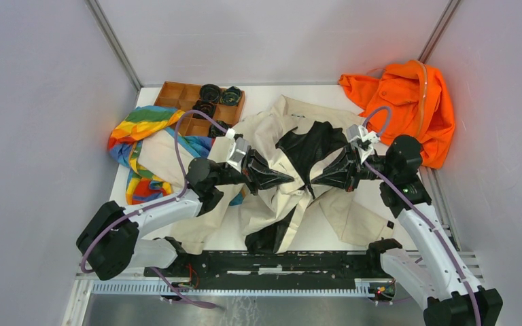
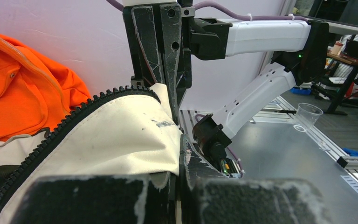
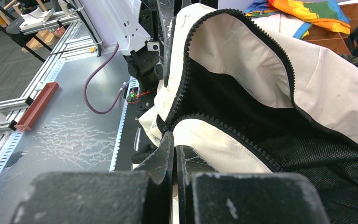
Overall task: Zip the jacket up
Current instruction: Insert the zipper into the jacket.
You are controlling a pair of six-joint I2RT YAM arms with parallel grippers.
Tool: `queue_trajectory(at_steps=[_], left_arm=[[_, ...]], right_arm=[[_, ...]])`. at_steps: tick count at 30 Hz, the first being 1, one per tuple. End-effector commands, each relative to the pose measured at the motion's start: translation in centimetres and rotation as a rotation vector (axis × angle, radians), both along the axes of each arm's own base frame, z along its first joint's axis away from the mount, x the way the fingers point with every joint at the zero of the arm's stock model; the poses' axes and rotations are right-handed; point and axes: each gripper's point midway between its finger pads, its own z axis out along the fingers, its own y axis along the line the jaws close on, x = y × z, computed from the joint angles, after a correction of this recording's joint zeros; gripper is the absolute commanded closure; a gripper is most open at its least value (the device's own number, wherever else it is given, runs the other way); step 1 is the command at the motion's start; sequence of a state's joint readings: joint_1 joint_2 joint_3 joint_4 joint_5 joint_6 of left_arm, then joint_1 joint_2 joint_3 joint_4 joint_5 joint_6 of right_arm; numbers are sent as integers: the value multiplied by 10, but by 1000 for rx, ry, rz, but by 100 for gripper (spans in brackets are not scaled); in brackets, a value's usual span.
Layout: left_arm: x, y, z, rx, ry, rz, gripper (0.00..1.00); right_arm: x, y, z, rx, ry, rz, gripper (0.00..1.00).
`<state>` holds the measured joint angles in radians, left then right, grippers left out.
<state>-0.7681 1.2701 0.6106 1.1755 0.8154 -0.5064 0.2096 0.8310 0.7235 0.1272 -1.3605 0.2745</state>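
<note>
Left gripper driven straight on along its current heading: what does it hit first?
Beyond the jacket edge it pinches, the left gripper would likely meet the right gripper first: they point tip to tip, close together. The exact gap is unclear.

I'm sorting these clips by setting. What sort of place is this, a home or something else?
Probably a robotics lab or test cell, not a home: plain white panel walls box in the table, a slotted aluminium rail runs along its near edge, and the left wrist view shows office furniture beyond.
</note>
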Motion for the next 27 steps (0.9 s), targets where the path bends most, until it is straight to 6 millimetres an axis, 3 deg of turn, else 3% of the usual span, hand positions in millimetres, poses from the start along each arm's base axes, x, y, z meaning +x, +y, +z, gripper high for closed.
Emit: queue_trajectory(at_steps=[1,27], left_arm=[[0,3,16,-53,-95,33,98],[5,0,1,42,-84,56,98]], right_arm=[[-3,0,16,20,-71,2,100],[5,1,12,37,27,-55,100]])
